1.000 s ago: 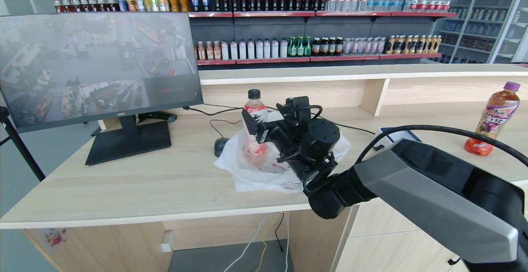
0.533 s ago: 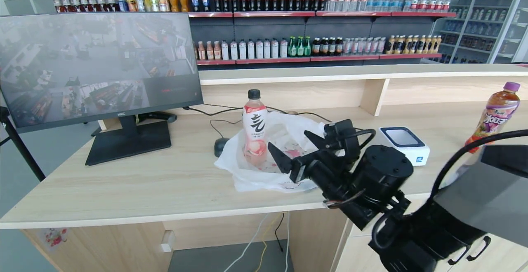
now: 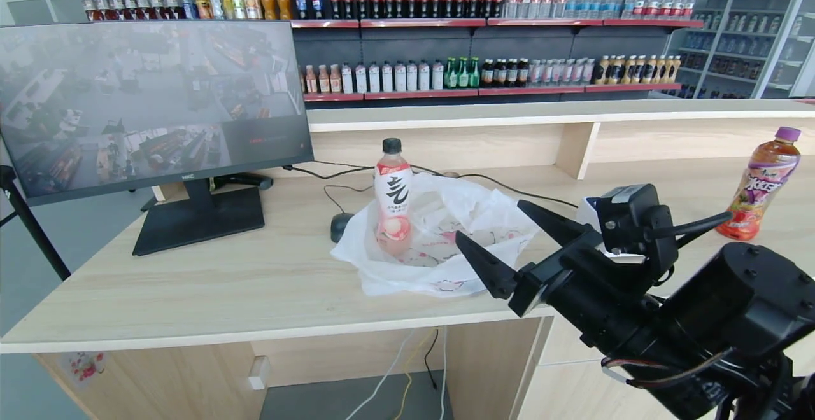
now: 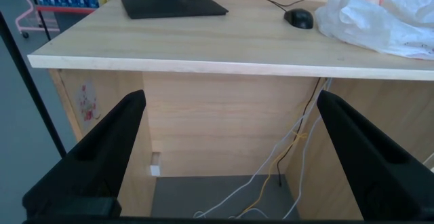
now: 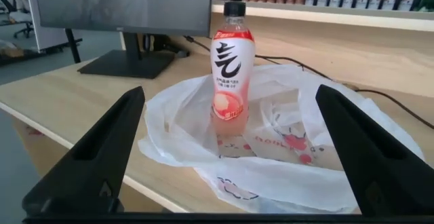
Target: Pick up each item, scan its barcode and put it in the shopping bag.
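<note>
One of two seemingly done: pink bottle (image 3: 393,197) upright in shopping bag (image 3: 439,267) on tabletop (image 3: 191,293), purple-capped bottle (image 3: 761,184) well apart, yet to scan and bag; right end effector (image 3: 488,218) and left end effector (image 4: 230,95) spread, empty.

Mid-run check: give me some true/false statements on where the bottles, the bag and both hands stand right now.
1. The pink bottle stands upright in the shopping bag. True.
2. The right hand is shut on the pink bottle. False: it is open, empty and apart from the bottle.
3. The purple-capped bottle lies in the bag. False: it stands on the counter, far to the bag's right.
4. A mouse sits on the counter beside the bag. True.
5. The left hand is open. True.
</note>
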Robot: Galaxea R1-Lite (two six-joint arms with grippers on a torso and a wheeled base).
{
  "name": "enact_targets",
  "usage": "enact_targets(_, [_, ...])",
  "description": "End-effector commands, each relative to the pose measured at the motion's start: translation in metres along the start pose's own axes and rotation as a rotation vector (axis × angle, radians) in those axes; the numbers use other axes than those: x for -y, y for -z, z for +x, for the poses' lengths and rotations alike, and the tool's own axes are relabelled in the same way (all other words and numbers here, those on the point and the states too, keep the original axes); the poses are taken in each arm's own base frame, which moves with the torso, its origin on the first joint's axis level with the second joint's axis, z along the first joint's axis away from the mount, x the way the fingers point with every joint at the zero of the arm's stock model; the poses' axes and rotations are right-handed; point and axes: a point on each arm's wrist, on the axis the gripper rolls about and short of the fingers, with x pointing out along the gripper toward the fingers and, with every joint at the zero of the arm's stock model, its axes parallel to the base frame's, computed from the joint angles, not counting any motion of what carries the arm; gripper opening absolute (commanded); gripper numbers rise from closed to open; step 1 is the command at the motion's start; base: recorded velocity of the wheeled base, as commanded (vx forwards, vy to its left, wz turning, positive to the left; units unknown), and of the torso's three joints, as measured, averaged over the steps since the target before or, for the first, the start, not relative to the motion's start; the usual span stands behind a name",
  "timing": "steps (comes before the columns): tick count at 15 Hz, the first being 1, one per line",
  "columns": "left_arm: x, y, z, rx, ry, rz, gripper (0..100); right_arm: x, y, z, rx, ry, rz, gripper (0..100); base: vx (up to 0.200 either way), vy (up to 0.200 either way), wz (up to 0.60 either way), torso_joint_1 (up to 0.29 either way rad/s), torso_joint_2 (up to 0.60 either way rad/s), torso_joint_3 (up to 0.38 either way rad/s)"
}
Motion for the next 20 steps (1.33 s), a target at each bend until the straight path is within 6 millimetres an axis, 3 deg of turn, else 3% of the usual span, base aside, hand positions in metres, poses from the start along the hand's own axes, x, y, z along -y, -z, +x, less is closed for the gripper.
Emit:
enact_targets(1, [0.0000, 0.0000, 0.0000, 0.000, 0.000, 0.002, 100, -0.0014, 0.0005, 0.0056, 0.008, -0.002, 0.005, 100, 0.000, 0.000, 0.00, 0.000, 0.00, 0.000])
enact_targets(4, [0.0000, 0.0000, 0.0000, 0.000, 0.000, -0.003, 100, -0.0078, 0.0042, 0.0071, -0.003, -0.023, 0.008, 100, 0.000, 0.000, 0.00, 0.000, 0.00, 0.000])
enact_targets(20, [0.0000, 0.0000, 0.0000, 0.000, 0.000, -0.002, 100, -0.0081, 0.0094, 0.0079, -0.021, -0.024, 0.023, 100, 0.000, -0.200, 0.00, 0.004, 0.00, 0.003])
